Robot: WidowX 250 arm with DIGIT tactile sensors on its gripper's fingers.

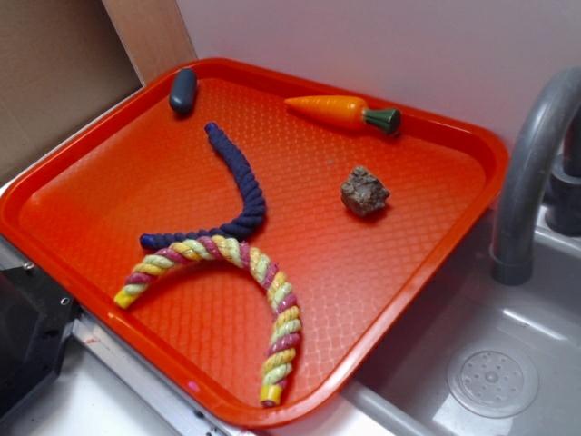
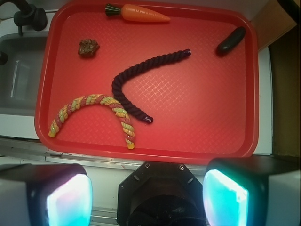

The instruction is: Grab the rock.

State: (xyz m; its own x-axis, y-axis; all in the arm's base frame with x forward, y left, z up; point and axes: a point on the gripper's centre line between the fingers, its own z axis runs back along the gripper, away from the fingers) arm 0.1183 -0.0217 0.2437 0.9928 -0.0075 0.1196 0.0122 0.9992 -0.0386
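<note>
While nothing touches it, rock (image 1: 365, 192) (image 2: 88, 47): a small rough brown-grey lump that lies alone on the red tray (image 1: 109, 195) (image 2: 202, 127), on the tray side nearest the sink.
Toy carrot (image 1: 343, 112) (image 2: 139, 13): near the rock, along the tray's rim at the wall, its green end pointing toward the faucet side.
Dark blue rope (image 1: 238, 186) (image 2: 136, 84): curved, around the tray's middle, apart from the rock.
Striped rope (image 1: 238, 272) (image 2: 96, 110): an arch of yellow, pink and green; in the exterior view one end of the blue rope touches it.
Dark oval pebble (image 1: 182, 90) (image 2: 231, 40): in the tray corner far from the rock.
Faucet (image 1: 531, 173): grey, beside the tray, over the sink (image 1: 490, 363).
Gripper (image 2: 146, 195): its two fingers (image 2: 70, 200) stand wide apart, well away from the rock, beyond the tray's opposite edge, holding nothing.
</note>
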